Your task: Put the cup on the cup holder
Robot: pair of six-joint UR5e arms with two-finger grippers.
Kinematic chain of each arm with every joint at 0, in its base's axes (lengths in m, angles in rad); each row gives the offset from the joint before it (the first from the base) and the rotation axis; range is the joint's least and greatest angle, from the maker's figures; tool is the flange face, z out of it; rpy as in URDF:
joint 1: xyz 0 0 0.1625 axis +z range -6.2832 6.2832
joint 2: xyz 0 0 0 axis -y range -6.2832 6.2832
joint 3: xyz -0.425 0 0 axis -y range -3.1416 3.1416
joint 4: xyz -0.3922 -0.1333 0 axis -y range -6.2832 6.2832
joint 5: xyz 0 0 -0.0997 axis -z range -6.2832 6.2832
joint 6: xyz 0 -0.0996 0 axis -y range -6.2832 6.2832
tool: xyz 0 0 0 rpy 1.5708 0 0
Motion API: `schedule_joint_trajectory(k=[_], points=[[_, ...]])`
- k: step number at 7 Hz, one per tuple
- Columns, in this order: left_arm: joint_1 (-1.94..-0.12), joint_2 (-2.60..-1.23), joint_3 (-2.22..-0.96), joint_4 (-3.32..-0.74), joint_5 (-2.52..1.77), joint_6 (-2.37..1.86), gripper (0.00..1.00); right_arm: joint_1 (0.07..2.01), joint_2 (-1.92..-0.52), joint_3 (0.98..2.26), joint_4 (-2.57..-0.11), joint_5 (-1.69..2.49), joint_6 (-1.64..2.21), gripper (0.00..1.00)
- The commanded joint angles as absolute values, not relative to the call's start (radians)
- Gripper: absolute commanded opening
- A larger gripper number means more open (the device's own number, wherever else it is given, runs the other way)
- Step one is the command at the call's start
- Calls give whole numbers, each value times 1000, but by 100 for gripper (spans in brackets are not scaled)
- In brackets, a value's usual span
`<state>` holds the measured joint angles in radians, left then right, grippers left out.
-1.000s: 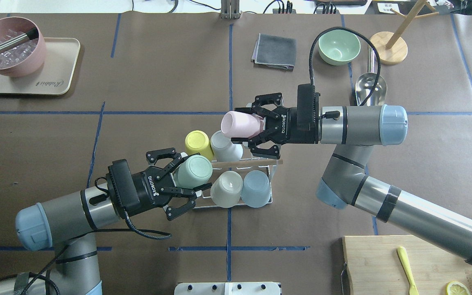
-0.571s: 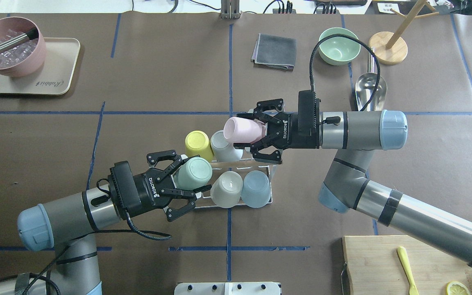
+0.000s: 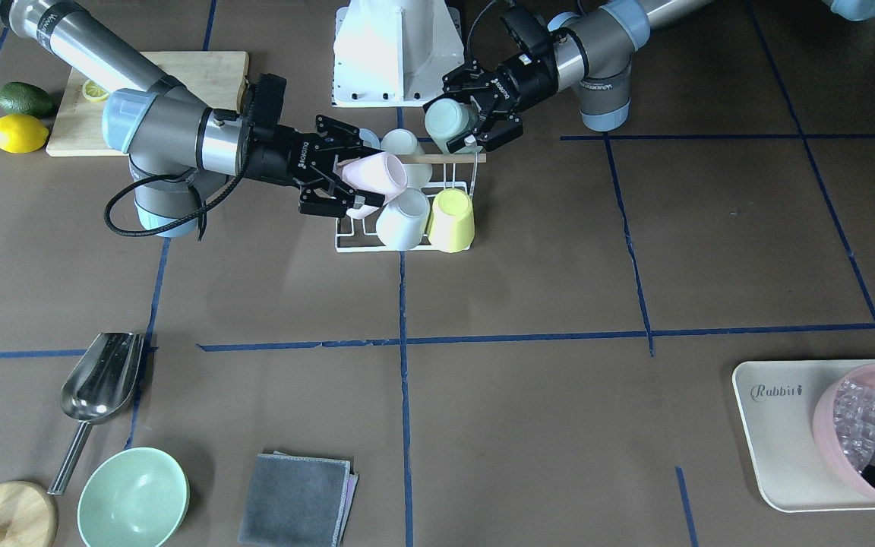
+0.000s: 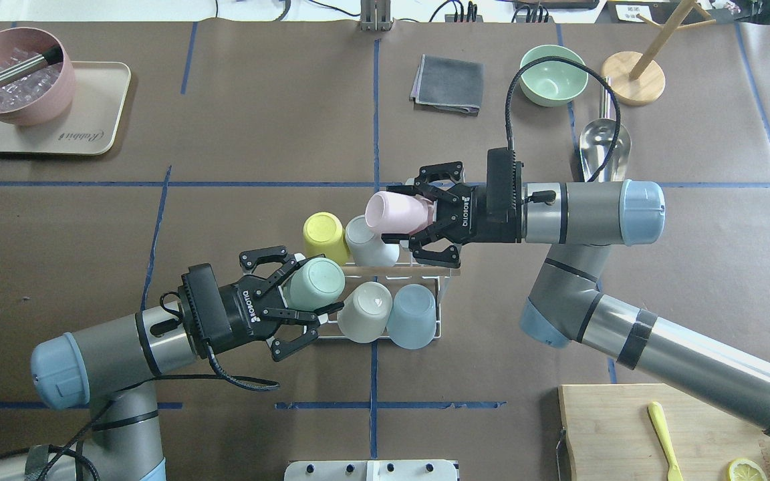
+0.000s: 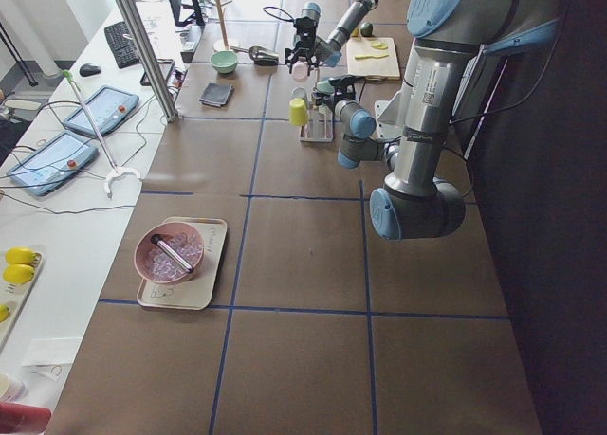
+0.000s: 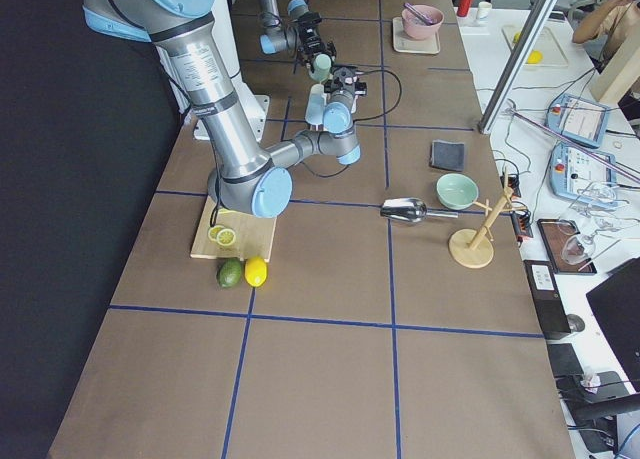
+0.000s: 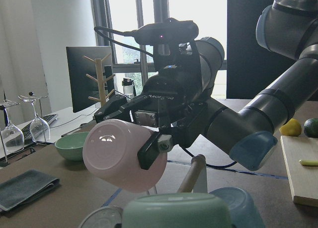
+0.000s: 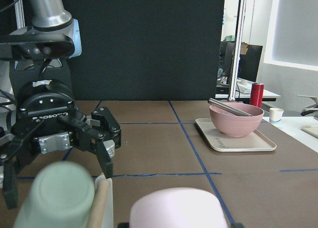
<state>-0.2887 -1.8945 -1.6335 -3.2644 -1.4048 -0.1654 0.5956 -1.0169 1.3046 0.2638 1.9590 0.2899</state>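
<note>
The white wire cup holder (image 4: 446,283) with its wooden rod (image 4: 418,269) stands mid-table. Yellow (image 4: 325,235), white (image 4: 368,244), grey (image 4: 366,310) and blue (image 4: 413,315) cups sit upside down on its prongs. My right gripper (image 4: 406,214) is shut on a pink cup (image 4: 395,212), held tilted above the holder's far right end, next to the white cup; it also shows in the front view (image 3: 377,173). My left gripper (image 4: 315,288) is closed around a pale green cup (image 4: 317,284), tilted at the holder's near left end. Which prong lies under either cup is hidden.
A pink bowl (image 4: 14,77) on a beige tray (image 4: 91,133) is far left. A grey cloth (image 4: 447,83), green bowl (image 4: 553,73), metal scoop (image 4: 604,143) and wooden stand (image 4: 633,77) are far right. A cutting board (image 4: 625,427) lies near right.
My right gripper has moved slightly nearer and lower over the holder with the pink cup. My left arm has turned a little about the green cup. The grey and blue cups shifted slightly.
</note>
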Motion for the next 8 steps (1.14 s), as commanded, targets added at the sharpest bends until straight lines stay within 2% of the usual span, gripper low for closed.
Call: schedule_joint_trajectory(k=[1,3,4,5,7,8], points=[[-290,-1893,-1637,-3278,-1404,-166,100,595,-1019,1295,265,1959,290,0],[-299,-1893,-1652,-3281,-1387,-169,100,592,-1022,1295,270,1959,290,0],[-305,-1890,-1702,-3280,-1361,-173,100,585,-1022,1264,313,1959,290,0],[-351,-1885,-1788,-3234,-1353,-176,100,580,-1028,1244,352,1956,290,0],[-374,-1794,-1990,-3040,-1353,-176,100,577,-1034,1243,357,1957,290,0],[-380,-1748,-2062,-2949,-1353,-176,100,580,-1034,1243,359,1956,290,32]])
